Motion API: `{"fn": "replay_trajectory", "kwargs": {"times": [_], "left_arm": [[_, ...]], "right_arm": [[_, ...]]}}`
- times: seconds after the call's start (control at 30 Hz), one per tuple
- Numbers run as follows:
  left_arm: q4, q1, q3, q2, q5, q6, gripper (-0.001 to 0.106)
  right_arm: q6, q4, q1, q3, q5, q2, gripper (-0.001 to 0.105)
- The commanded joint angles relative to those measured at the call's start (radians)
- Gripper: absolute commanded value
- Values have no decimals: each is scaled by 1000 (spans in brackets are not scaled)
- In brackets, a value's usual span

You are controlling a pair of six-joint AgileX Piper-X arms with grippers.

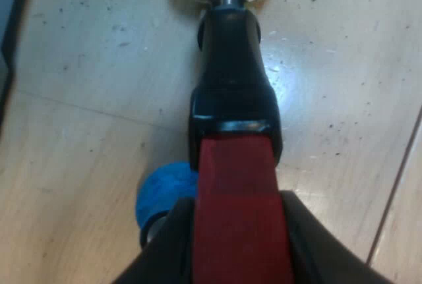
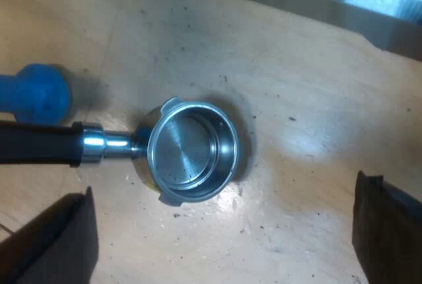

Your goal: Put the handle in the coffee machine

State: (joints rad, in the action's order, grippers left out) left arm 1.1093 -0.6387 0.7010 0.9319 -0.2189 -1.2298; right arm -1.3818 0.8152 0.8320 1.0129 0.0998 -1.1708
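Left wrist view: my left gripper (image 1: 239, 234) has its fingers closed on the red end of the dark-handled metal holder (image 1: 234, 99), whose long axis runs straight away from them. My right gripper (image 2: 223, 234) hangs wide open above the holder's basket (image 2: 188, 152), which sits low over the pale wooden counter (image 2: 297, 99).

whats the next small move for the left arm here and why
Probably lift the holder straight up a little: the jaws of the left gripper clasp its red end, the basket looks to lie on the table, and the blue tamper sits close beside the handle, so a sideways drag might knock it.
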Motion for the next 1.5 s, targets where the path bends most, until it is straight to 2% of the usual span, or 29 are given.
{"fn": "replay_trajectory", "kwargs": {"times": [0.03,0.07,0.1,0.17,0.47,0.6,0.63,0.7,0.77,0.83,1.0,1.07,1.23,1.33,1.5], "left_arm": [[40,-28,-1,19,18,-27,0],[40,-34,-1,32,12,-27,0],[-19,-83,-1,140,5,16,0],[-56,-99,-1,179,5,46,0],[-112,-135,-1,324,13,49,0],[-140,-135,-1,358,68,53,0],[-206,-135,-1,404,96,53,0],[-216,-135,-1,415,98,51,0],[-237,-135,-1,444,128,49,0],[-252,-135,-1,474,133,53,0],[-266,-135,-1,530,133,53,1],[-277,-135,-1,532,138,53,8],[-276,-135,-1,532,141,51,50],[-276,-135,-1,532,141,51,55],[-276,-135,2,532,141,53,55]], "right_arm": [[-10,27,-1,8,1,11,79],[-10,28,-1,8,1,11,79],[-10,27,-1,8,1,11,79],[-10,27,-1,8,-5,11,79],[-10,36,-1,8,-37,11,79],[-10,43,-1,8,-46,11,79],[-5,43,-1,8,-48,11,79],[5,48,-1,8,-64,11,79],[21,67,-1,8,-89,11,79],[28,100,-1,8,-145,11,79],[35,139,-1,8,-171,11,79],[35,154,-1,8,-170,11,79],[35,154,-1,8,-172,11,79],[35,154,-1,8,-171,11,79],[35,154,-1,8,-171,11,79]]}}
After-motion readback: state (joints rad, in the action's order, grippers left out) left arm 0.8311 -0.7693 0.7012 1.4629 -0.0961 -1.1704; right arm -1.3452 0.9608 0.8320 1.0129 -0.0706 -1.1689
